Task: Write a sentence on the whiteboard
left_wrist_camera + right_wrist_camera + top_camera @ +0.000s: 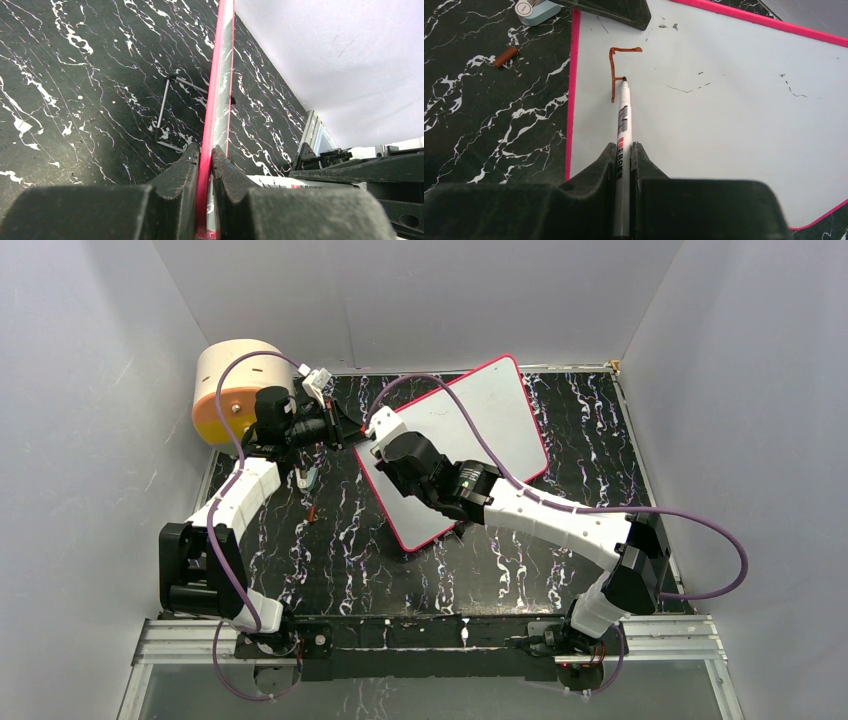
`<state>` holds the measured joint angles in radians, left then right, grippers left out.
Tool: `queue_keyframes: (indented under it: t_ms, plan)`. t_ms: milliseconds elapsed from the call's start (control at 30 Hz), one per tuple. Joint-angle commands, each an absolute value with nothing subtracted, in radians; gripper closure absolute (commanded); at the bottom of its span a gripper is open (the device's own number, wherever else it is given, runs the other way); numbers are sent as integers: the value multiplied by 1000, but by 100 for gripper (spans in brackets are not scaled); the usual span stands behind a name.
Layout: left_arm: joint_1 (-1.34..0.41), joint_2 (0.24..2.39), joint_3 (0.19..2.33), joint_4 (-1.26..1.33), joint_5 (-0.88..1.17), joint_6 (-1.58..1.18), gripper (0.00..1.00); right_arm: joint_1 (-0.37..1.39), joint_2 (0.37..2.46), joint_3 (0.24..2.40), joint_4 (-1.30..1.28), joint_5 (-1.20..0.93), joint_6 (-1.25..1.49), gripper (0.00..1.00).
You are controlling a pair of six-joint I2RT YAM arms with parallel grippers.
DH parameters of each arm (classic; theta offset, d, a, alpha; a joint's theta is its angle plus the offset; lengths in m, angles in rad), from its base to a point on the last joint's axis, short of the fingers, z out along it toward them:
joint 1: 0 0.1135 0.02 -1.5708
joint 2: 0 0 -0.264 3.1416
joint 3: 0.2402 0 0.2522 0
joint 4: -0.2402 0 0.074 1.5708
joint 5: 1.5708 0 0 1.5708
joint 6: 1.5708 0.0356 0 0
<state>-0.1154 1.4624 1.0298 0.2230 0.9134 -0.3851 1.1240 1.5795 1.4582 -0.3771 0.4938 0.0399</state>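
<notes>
The whiteboard (pixel 485 415), white with a pink-red frame, is held slanted above the dark marbled table. My left gripper (pixel 206 155) is shut on its pink edge (pixel 219 75) at the board's left corner (pixel 358 435). In the right wrist view my right gripper (pixel 624 150) is shut on a white marker (pixel 623 117). The marker's tip touches the board (pixel 734 130). The tip rests at the middle bar of a brownish-red letter F (pixel 614 70), the only writing of the sentence that shows.
A round tan-and-orange drum (pixel 232 390) stands at the back left. A small brown cap (pixel 505 56) and a pale blue object (pixel 538 11) lie on the table left of the board. A thin metal bar (pixel 162 102) lies by the board's edge. Grey walls enclose the table.
</notes>
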Motion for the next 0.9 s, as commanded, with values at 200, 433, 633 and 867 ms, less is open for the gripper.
queue_keyframes:
  t_ms: [200, 433, 633, 867]
  plan:
    - [-125, 1456, 1042, 160, 875, -347, 100, 1106, 1585, 1475, -339, 560, 35, 100]
    - [-124, 1457, 1042, 158, 875, -347, 100, 1101, 1584, 1472, -336, 560, 38, 100]
    - [-126, 1459, 1044, 156, 877, -347, 100, 1099, 1580, 1475, -336, 552, 38, 100]
    - [-125, 1462, 1046, 152, 877, -346, 100, 1098, 1514, 1435, -289, 501, 27, 100]
